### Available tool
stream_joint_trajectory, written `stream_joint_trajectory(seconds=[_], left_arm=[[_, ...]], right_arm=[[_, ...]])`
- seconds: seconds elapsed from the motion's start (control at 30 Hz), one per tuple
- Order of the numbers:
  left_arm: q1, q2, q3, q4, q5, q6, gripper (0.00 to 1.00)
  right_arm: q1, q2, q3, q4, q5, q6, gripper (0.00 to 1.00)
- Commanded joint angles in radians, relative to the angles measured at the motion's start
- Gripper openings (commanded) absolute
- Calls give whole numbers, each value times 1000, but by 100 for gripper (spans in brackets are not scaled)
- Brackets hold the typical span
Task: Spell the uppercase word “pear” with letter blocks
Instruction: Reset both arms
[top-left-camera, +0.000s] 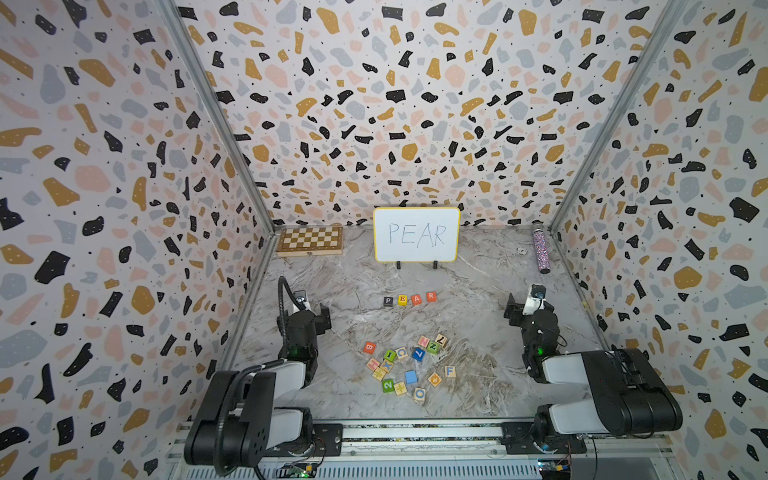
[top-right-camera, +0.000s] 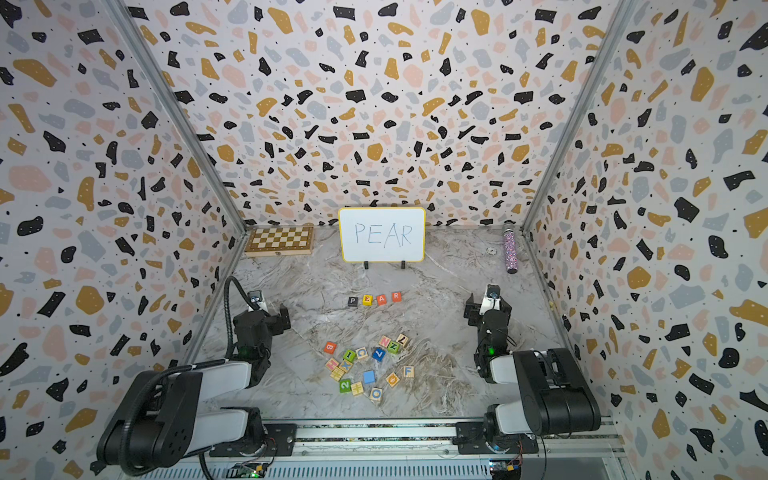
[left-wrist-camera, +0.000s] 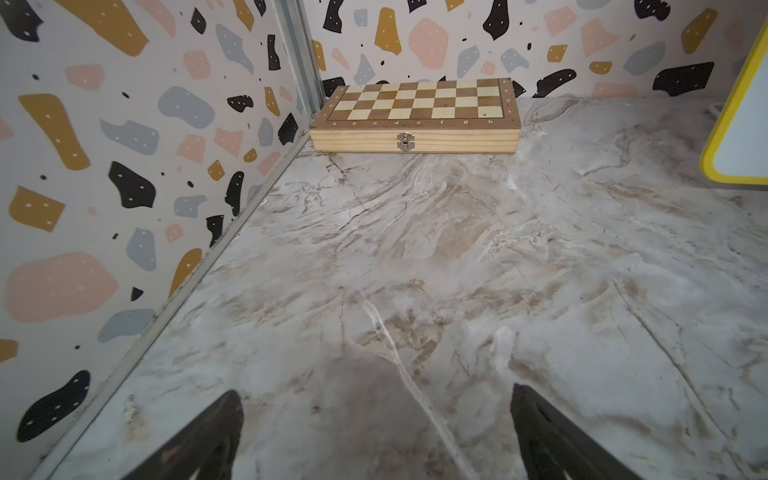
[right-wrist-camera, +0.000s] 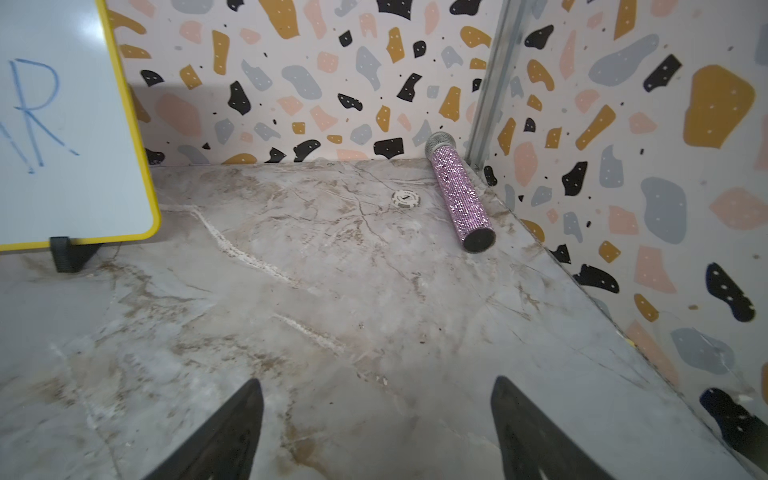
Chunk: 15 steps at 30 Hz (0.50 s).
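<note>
a: where, and laid out how?
b: near the middle of the frame in both top views, in one row climbing slightly to the right: black p block (top-left-camera: 388, 301), yellow e block (top-left-camera: 402, 299), red-orange a block (top-left-camera: 416, 299), red-orange r block (top-left-camera: 431, 296).
a: touching?
b: close side by side, contact too small to tell; lying flat with letters up, reading pear.

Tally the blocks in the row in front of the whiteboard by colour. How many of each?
Black: 1, the P block
Yellow: 1, the E block
Red-orange: 2, the A block and the R block
Total: 4
</note>
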Motion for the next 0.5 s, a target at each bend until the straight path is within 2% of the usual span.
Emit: stream_joint_trajectory(seconds=[0.0,0.03,0.07,0.1,0.13,0.23,0.47], left_arm=[[10,58,2,186,132,1,99],[10,60,14,165,155,12,99],[10,46,29,120,167,15,99],[10,38,42,80,174,16,99],[10,51,59,65,186,22,99],[10,77,154,-85,209,41,99],[10,77,143,-65,209,41,99]], right_arm=[[-4,67,-4,132,-102,-54,88],[-7,52,32,29,-118,-50,88],[-22,56,26,48,-141,-41,88],[-33,59,24,60,-144,-30,92],[-35,50,30,30,-152,-29,99],[-34,52,27,41,-152,-32,99],[-19,54,28,41,-129,-42,99]])
